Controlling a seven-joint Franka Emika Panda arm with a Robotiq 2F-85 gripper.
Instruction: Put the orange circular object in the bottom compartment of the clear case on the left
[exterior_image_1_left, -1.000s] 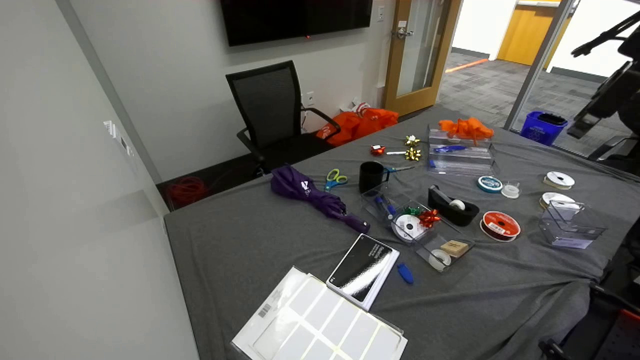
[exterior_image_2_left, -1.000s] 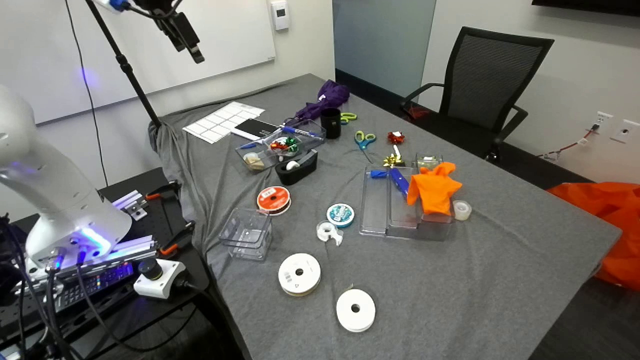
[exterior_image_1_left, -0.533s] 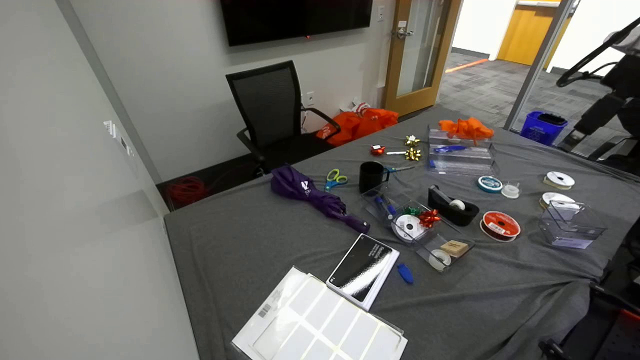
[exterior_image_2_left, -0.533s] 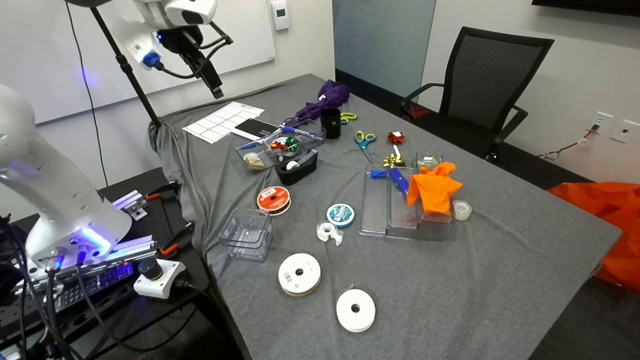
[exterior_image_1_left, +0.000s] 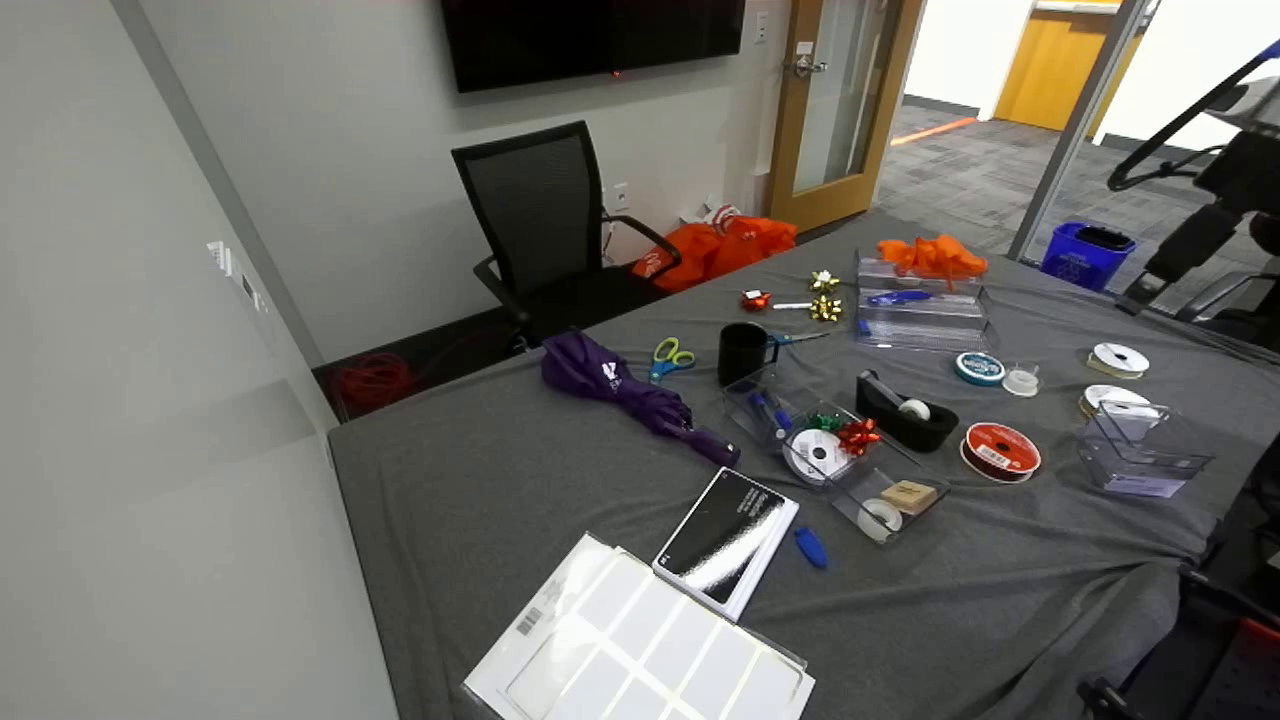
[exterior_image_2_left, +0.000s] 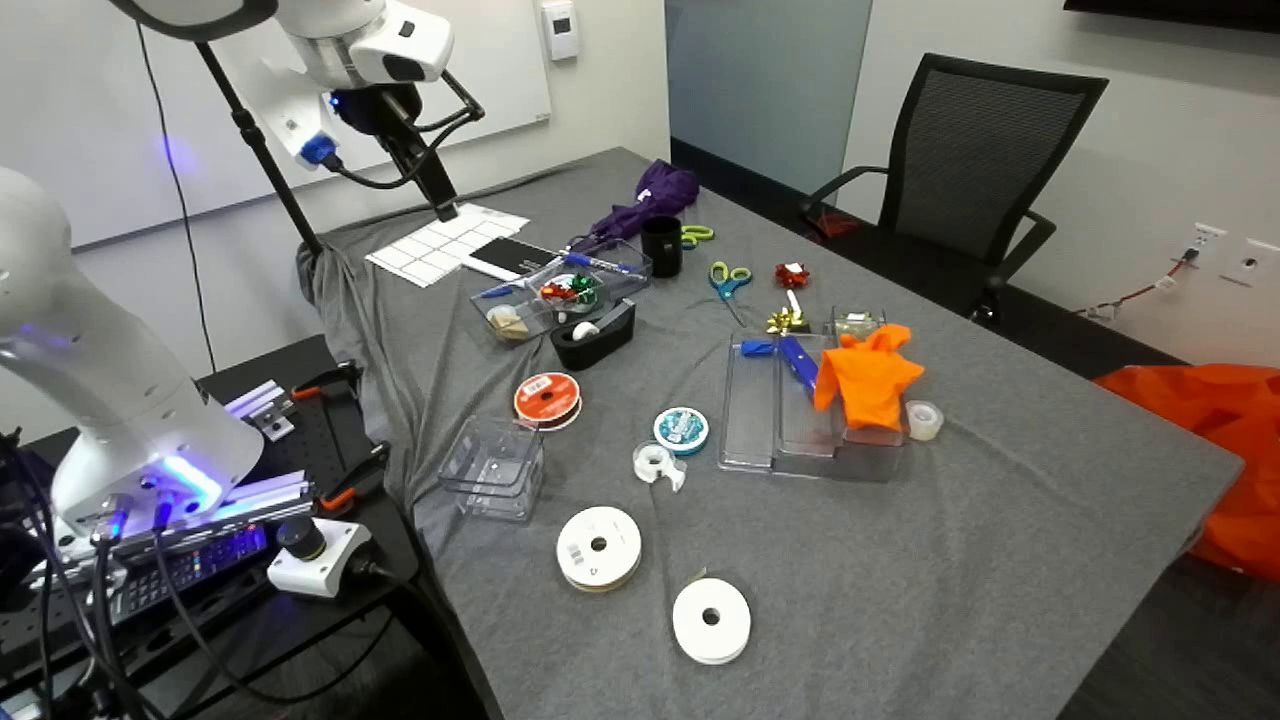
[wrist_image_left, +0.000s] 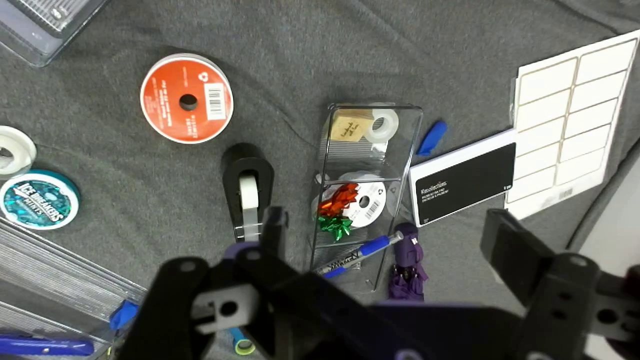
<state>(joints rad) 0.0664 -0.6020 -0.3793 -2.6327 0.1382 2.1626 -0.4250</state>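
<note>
In an exterior view, we see the grey tablecloth (exterior_image_1_left: 480, 480) and, at upper middle, the black chair (exterior_image_1_left: 545, 215). In the wrist view, the orange spool (wrist_image_left: 175, 115) lies on this tablecloth, upper left; at centre, the clear case (wrist_image_left: 395, 165) holds bows (wrist_image_left: 341, 197) and a white spool (wrist_image_left: 372, 212); below, the gripper (wrist_image_left: 387, 230) is spread wide.

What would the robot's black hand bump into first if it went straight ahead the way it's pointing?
The hand would likely meet the long, clear plastic tray first, near its white tape roll and tan rectangular block, though depth is unclear.
</note>
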